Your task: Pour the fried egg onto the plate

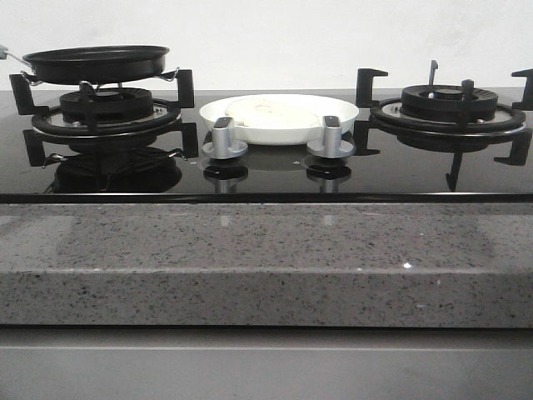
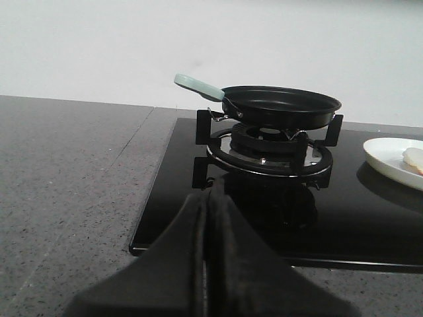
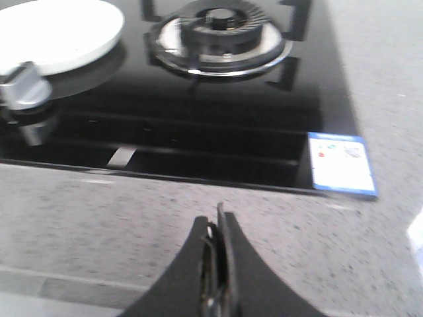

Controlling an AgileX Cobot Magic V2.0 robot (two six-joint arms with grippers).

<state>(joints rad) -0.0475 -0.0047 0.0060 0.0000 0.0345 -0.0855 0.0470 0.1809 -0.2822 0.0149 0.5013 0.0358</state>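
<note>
**Glossy black hob, egg on plate**

Granite counter fronts the hob (image 1: 266, 171). At frame centre the pale, flat egg (image 1: 271, 111) lies in the white plate (image 1: 279, 132), behind two knobs (image 1: 225, 137). Upper left, a black pan (image 1: 97, 63) sits on a burner. Left gripper (image 2: 207, 198) and right gripper (image 3: 219, 218) are both closed, empty.
</note>
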